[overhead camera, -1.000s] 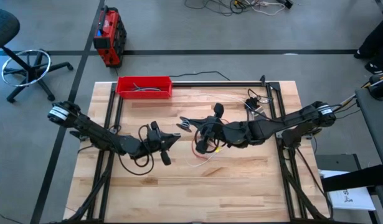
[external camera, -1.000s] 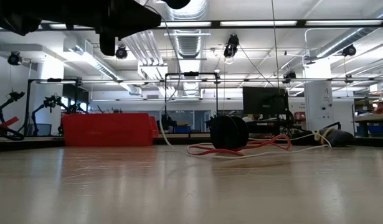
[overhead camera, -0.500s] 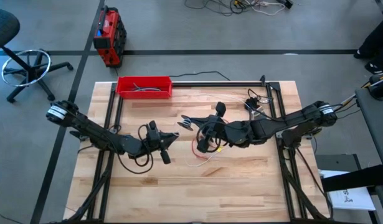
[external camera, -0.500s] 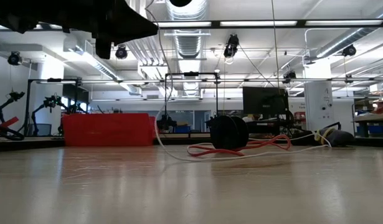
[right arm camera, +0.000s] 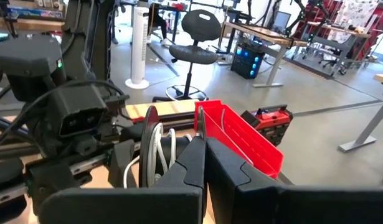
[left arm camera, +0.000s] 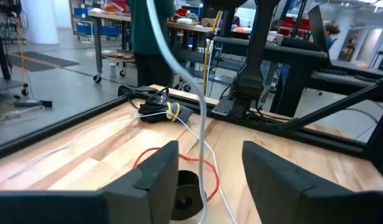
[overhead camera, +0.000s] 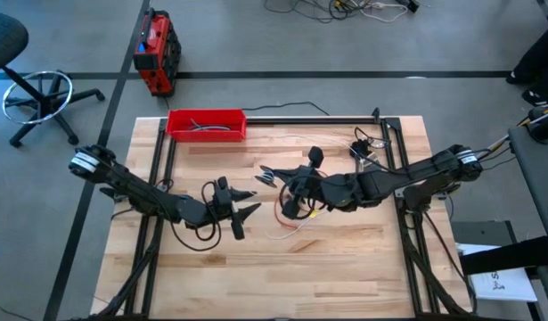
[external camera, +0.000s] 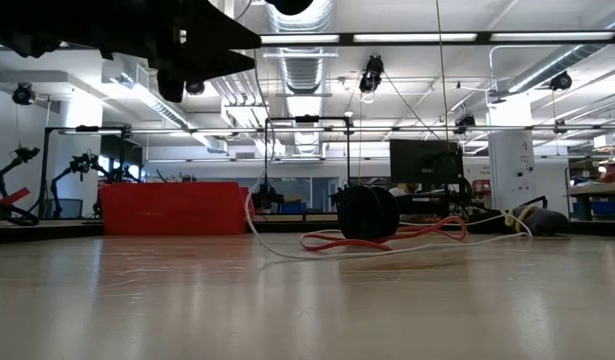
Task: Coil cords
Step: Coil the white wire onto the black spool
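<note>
Cords: red cord (overhead camera: 284, 207) and white cord (overhead camera: 296, 234) lie loose mid-table, tangled together near the right gripper; in the low view the red cord (external camera: 387, 238) makes flat loops around a black disc (external camera: 367, 212), and the white cord (external camera: 277, 250) rises off the wood towards an arm above.
Right gripper (overhead camera: 265, 175): over the table centre, fingers pressed together; the right wrist view shows several turns of white cord (right arm camera: 159, 146) just beyond them, but whether the fingers pinch the cord cannot be told.
Left gripper (overhead camera: 244, 212): well above the table just left of the tangle, fingers (left arm camera: 155, 174) spread and holding nothing; the white cord (left arm camera: 202, 118) hangs down between them and a disc (left arm camera: 186, 190) sits below.
Handling: judged light, thin and limp, so the cords will sag, slide on the smooth wood and spring out of a loose coil; the red loops may drag along with the white.
Hold: best taken by pinching the cord itself near a disc end, keeping slight tension while the other gripper guides the turns.
Tray (overhead camera: 207, 123): red, at the far edge, well apart from the work.
</note>
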Controlling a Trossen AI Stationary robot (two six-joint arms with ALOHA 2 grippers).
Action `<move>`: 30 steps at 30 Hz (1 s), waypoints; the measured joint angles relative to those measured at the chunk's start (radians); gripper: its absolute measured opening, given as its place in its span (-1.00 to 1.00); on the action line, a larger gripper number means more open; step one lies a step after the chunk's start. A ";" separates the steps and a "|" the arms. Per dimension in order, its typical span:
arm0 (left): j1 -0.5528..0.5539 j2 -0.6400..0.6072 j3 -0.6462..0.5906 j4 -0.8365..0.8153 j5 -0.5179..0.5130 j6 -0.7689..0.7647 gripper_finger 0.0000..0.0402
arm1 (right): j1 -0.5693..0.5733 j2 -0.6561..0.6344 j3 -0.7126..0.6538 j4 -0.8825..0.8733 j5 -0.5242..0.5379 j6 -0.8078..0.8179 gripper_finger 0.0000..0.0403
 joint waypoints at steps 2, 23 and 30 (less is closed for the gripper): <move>0.000 -0.001 0.000 0.000 0.000 0.016 -0.10 | 0.000 0.000 0.000 -0.011 0.000 0.000 -1.00; 0.028 0.004 0.034 0.027 -0.029 -0.032 -0.94 | -0.001 0.011 0.001 0.013 0.001 0.041 -1.00; 0.054 0.062 0.060 0.022 -0.012 -0.101 -0.99 | -0.003 0.104 0.002 0.222 0.037 0.095 -1.00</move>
